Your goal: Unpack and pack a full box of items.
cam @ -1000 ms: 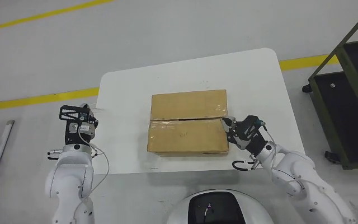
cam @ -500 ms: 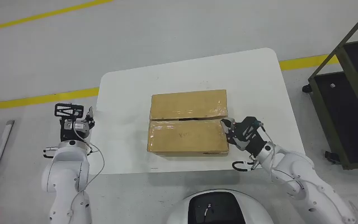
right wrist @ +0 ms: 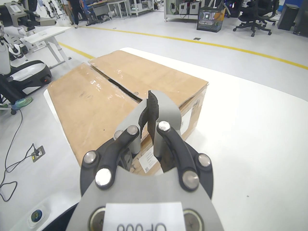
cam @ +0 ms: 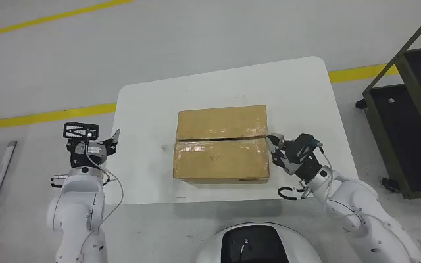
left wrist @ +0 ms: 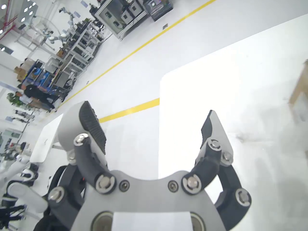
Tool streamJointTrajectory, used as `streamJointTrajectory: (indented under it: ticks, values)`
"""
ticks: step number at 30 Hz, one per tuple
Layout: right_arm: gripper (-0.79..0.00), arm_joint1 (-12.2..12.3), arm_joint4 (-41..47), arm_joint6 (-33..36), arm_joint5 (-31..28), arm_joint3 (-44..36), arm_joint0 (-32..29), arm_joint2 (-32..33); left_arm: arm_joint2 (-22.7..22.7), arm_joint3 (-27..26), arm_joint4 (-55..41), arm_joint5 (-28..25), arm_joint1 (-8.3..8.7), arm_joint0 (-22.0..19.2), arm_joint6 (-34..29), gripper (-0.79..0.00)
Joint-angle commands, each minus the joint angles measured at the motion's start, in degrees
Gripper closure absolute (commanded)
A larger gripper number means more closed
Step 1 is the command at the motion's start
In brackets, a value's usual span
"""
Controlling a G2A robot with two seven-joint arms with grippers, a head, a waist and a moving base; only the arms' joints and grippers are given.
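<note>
Two flaps close the cardboard box (cam: 222, 143), which sits flat at the centre of the top view on the white table (cam: 296, 92). They meet in a seam running left to right across the frame, gaping a little at its right end; clear tape shines on the lower flap. The right gripper (cam: 272, 144) is just right of centre, at the box's right-hand short side, level with the seam. The right wrist view shows its fingers (right wrist: 166, 111) pressed together with nothing between them, their tips in front of the box's top edge. Whether they touch the cardboard cannot be told. The left gripper (cam: 97, 134) is at the left of the frame, over the table's left edge and well apart from the box; its fingers (left wrist: 92, 126) are spread wide and hold nothing. A yellow floor line (cam: 46, 117) crosses at the frame's left edge, and a dark metal cart (cam: 395, 112) stands at the right edge.
</note>
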Motion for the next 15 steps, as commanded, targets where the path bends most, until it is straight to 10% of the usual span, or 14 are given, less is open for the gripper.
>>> streamJointTrajectory:
  ticks: [1, 15]
  values:
    - [0.000, 0.20, -0.75, -0.56, -0.05, -1.13, -0.98, 1.61, 3.91, -1.74, -2.97, -1.35, -0.23, -0.48, 0.48, -0.785]
    - [0.000, 1.51, 0.15, -4.50, -1.69, -4.93, -11.85, 16.15, 33.58, 2.35, -7.08, -13.40, -2.08, -14.22, -8.03, -0.785]
